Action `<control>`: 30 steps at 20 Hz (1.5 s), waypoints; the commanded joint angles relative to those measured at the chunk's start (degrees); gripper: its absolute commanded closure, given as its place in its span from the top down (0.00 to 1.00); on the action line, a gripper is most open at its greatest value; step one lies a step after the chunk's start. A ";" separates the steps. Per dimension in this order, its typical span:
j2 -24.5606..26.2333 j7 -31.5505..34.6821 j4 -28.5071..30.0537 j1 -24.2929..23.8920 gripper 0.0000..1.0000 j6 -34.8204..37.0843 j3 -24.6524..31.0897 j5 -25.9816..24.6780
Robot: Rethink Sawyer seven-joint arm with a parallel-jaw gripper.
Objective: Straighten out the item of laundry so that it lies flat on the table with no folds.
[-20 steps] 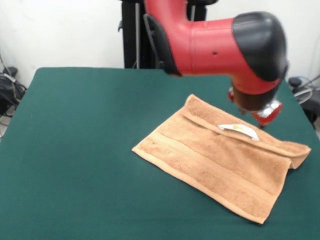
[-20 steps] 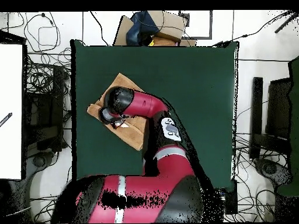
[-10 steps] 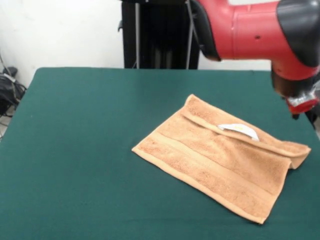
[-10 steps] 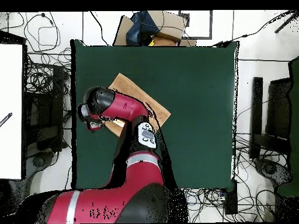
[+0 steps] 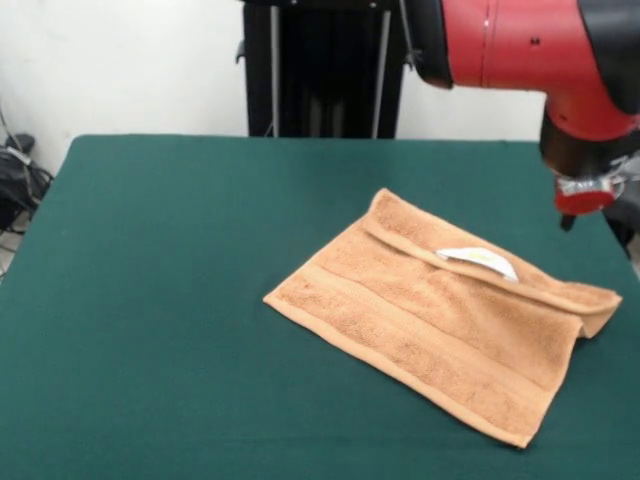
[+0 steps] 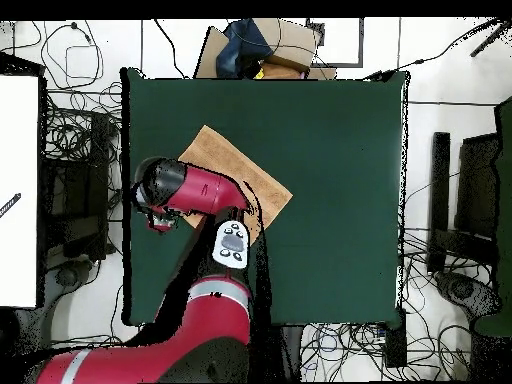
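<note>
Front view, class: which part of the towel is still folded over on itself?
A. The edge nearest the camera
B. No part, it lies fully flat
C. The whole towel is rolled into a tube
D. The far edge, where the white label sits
D. The towel has its far edge doubled over in a flap beside the white label, while the near edge lies flat on the table.

Towel [image 5: 430,325] – rough looped terry; table [image 5: 150,300] – matt felt-like cloth.
</note>
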 commanded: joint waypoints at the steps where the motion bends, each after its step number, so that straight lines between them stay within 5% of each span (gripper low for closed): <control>1: 2.63 24.69 5.15 3.90 1.00 -10.76 -5.93 6.80; 6: 4.23 30.22 6.32 6.41 1.00 -16.36 -8.51 11.29; 10: 5.85 36.31 2.51 9.77 1.00 -14.35 -11.44 13.72; 30: 8.91 34.69 8.56 6.63 1.00 -25.29 -10.05 22.50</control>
